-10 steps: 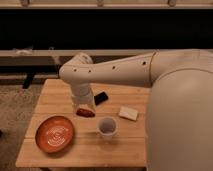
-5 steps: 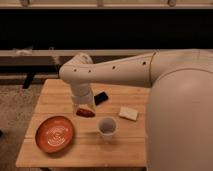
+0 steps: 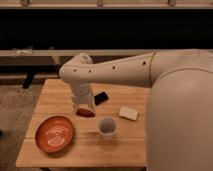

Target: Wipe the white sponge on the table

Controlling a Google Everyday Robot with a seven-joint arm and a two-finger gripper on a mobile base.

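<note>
Nothing has moved since the earlier frames: the arm, the claw and every item sit where they did. The gripper [image 3: 84, 106] hangs at the end of the white arm [image 3: 115, 70], high over the middle of the table [image 3: 125, 150], about halfway between its far and near edges. Directly under it lies a small dark-red object [image 3: 85, 113]. The claw stands part open, but whether it has hold of that red thing, I cannot tell.

The white sponge [image 3: 128, 113] lies flat on the planks, apart from the claw, toward the table's right side, where the robot's body hides the right edge. Nothing touches it. A white-grey cup [image 3: 107, 127] stands upright just beside the sponge, nearer the front edge and between sponge and claw. A black device [image 3: 100, 97] lies beside the wrist toward the far edge. An orange plate [image 3: 55, 133] rests near the front left corner.
</note>
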